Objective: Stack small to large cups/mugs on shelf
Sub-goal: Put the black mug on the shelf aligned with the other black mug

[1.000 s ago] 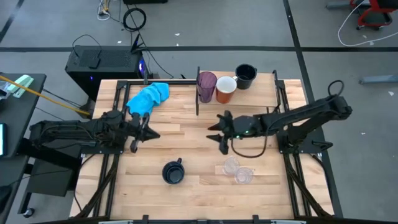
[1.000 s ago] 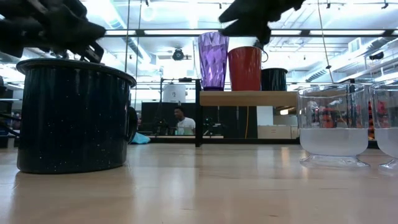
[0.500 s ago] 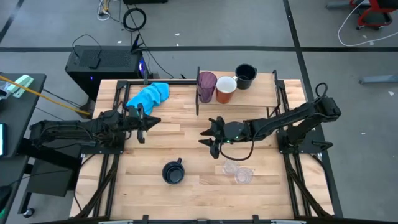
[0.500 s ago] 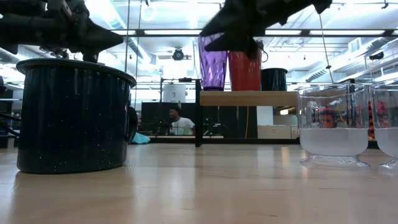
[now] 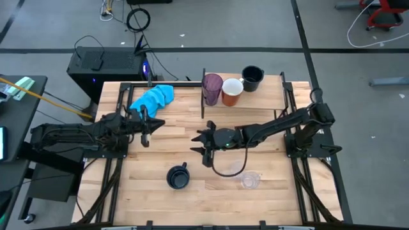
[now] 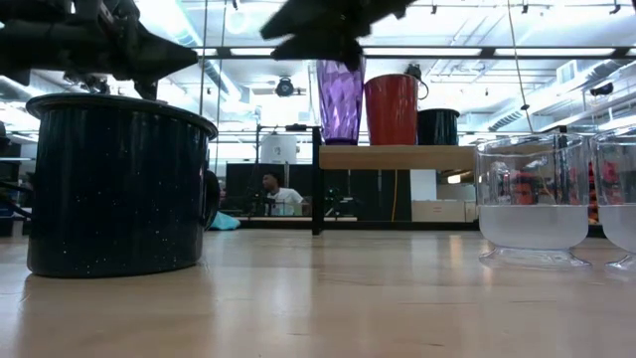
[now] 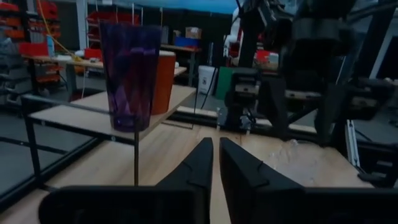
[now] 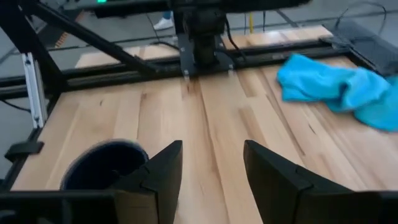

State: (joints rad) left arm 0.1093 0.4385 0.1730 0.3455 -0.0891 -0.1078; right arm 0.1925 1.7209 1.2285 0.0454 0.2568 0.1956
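The light wood shelf (image 5: 263,102) stands at the table's far right. On it are the purple tumbler (image 5: 212,88), the orange mug (image 5: 232,91) and a navy mug (image 5: 252,78), each standing on its base. A second navy mug (image 5: 177,177) stands near the front edge. A clear cup (image 5: 250,181) stands right of it, and both clear cups show in the low view (image 6: 534,204). My right gripper (image 5: 199,145) is open and empty above mid-table, up and right of the table's navy mug (image 8: 102,165). My left gripper (image 5: 160,124) is shut and empty at the left.
A bright blue cloth (image 5: 153,98) lies at the far left of the table, beyond my left gripper. A black cable loops from my right arm over the table near the clear cups (image 5: 223,171). Bare wood lies between the two grippers.
My right gripper has moved toward the table's left edge and a little toward the near edge, away from the shelf and toward the navy mug on the table, staying open. My left gripper shifted slightly toward the far edge early on, then kept still.
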